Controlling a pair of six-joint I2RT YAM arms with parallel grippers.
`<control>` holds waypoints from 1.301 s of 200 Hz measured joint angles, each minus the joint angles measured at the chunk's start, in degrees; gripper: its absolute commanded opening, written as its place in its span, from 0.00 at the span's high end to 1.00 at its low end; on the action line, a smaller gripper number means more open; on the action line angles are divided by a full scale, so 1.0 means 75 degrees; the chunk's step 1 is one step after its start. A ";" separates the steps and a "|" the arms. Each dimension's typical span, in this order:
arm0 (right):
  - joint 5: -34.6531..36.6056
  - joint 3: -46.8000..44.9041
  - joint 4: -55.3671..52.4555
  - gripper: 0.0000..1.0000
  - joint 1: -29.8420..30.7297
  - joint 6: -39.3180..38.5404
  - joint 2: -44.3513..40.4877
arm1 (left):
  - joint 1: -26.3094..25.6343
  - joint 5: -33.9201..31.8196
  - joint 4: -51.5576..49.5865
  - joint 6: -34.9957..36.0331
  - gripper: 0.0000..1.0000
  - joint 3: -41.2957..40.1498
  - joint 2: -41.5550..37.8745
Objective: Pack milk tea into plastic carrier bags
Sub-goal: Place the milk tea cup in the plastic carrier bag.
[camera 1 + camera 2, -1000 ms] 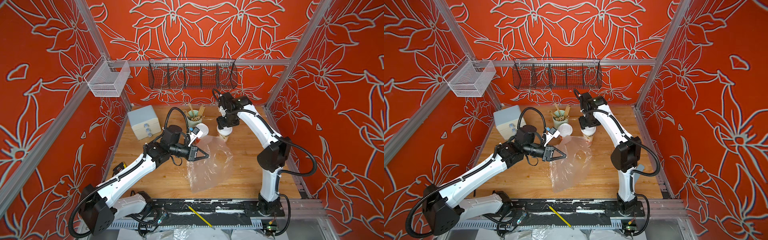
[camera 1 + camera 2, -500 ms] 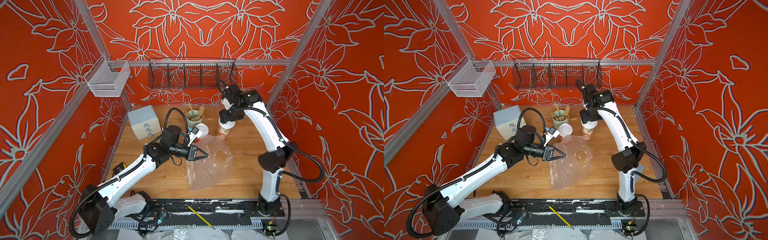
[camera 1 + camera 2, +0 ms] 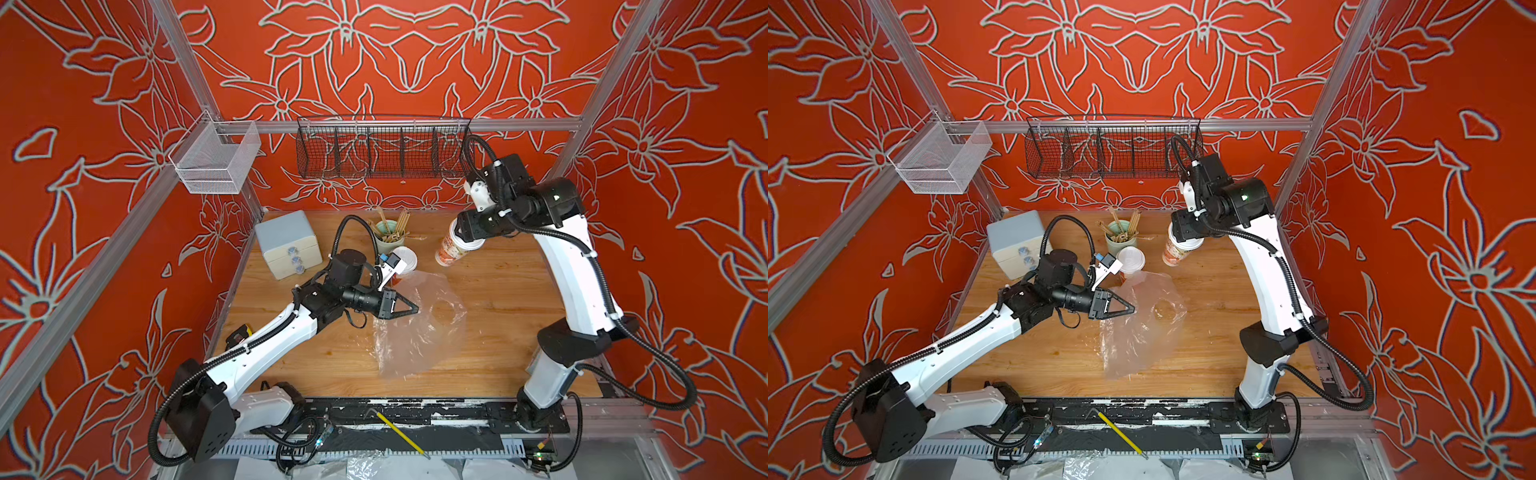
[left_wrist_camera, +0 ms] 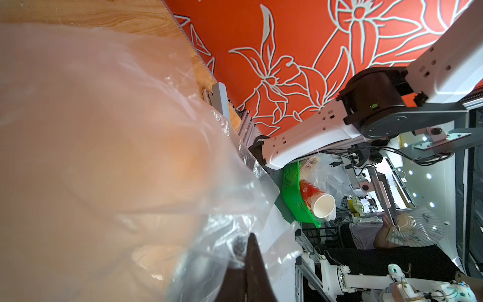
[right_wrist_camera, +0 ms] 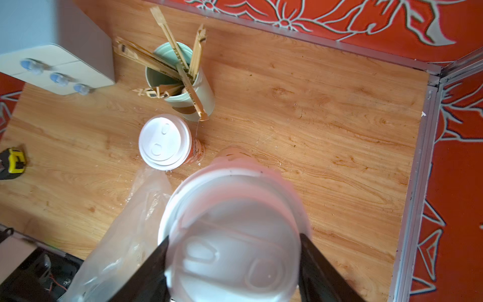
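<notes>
Because the right gripper clamps the cream cup only around its white dome lid, with its 2 fingers spread wide on either side of the rim, the chief risk is that the lid pops off or the smooth, tapered paper slips out. The cup hangs tilted over the back of the wooden table, seemingly clear of the surface, though the wrist view is too blurred to be sure. The left gripper has its fingers pressed together on a fold at the edge of the plastic bag. That film is thin, crinkled and colourless, and it lies mostly flat and limp, so the mouth may not gape enough. A cup pushed in at a slant could snag the film, drag the bag or pull it out of the pinch. The red cup stands upright just beside the bag's far edge and near the pale green holder of wooden sticks; a wide swing could knock either over
</notes>
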 measured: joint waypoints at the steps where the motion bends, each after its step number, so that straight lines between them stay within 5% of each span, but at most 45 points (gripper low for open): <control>1: -0.0017 0.0003 0.0000 1.00 0.0000 0.0009 -0.0026 | 0.0000 0.0000 0.0003 -0.0003 1.00 0.0000 0.0003; 146: -0.1428 -0.0038 -0.0224 1.00 0.0000 0.0370 -0.1201 | 0.0017 0.0105 0.1320 -0.0493 1.00 0.0000 0.0664; 260: -0.2148 -0.1343 -0.0274 1.00 0.0003 0.0597 -0.1947 | 0.0017 0.0108 0.2990 -0.1204 1.00 0.0032 0.1020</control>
